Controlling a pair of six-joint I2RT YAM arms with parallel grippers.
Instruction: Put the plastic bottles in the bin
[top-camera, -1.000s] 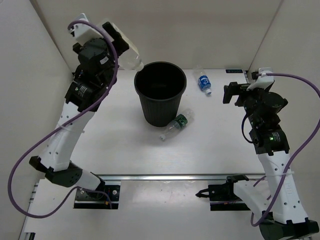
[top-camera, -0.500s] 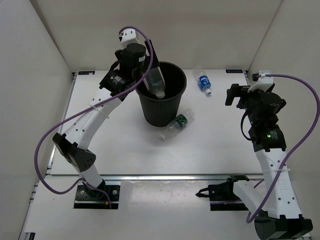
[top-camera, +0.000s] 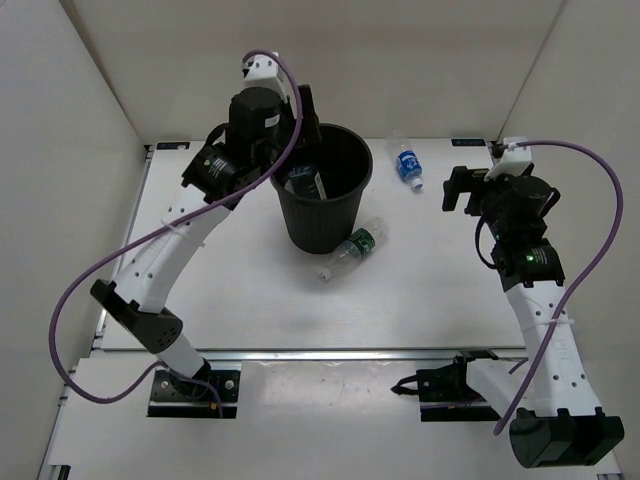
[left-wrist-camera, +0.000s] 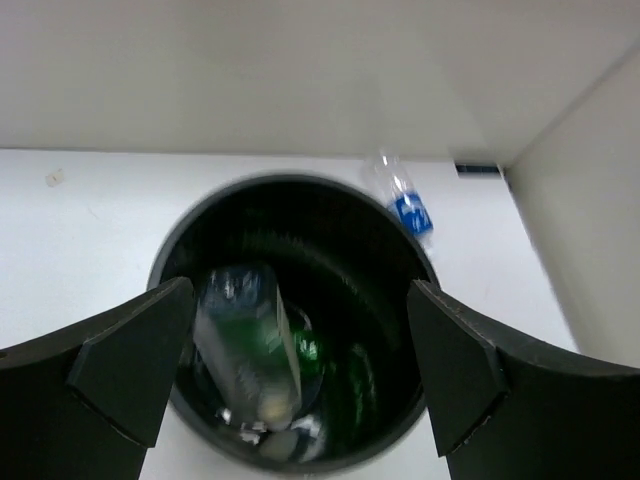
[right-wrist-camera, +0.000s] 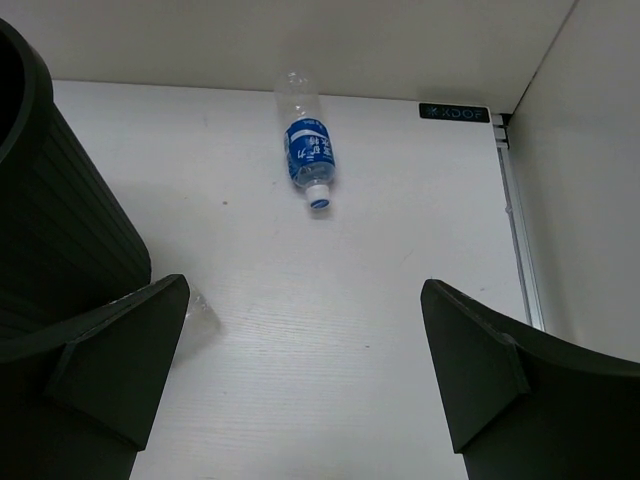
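The black bin (top-camera: 322, 205) stands at the middle back of the table. My left gripper (top-camera: 297, 150) hangs over its left rim, jaws wide open. In the left wrist view the gripper (left-wrist-camera: 300, 375) looks down at a slant into the bin (left-wrist-camera: 300, 182). A wide clear bottle (left-wrist-camera: 245, 340), blurred, lies inside it, free of both fingers; it also shows in the top view (top-camera: 303, 181). The blue-labelled bottle (top-camera: 405, 162) (right-wrist-camera: 308, 150) lies right of the bin. The green-labelled bottle (top-camera: 351, 249) lies against the bin's front. My right gripper (top-camera: 458, 188) (right-wrist-camera: 300, 370) is open and empty, right of the blue-labelled bottle.
White walls enclose the table on the left, back and right. In the right wrist view the bin's ribbed wall (right-wrist-camera: 60, 230) fills the left side, and a clear bottle end (right-wrist-camera: 200, 310) peeks out beside my left finger.
My left arm swung the wide bottle from left of the bin to over it, then let go. The bottle has dropped inside. My right gripper sank slightly.
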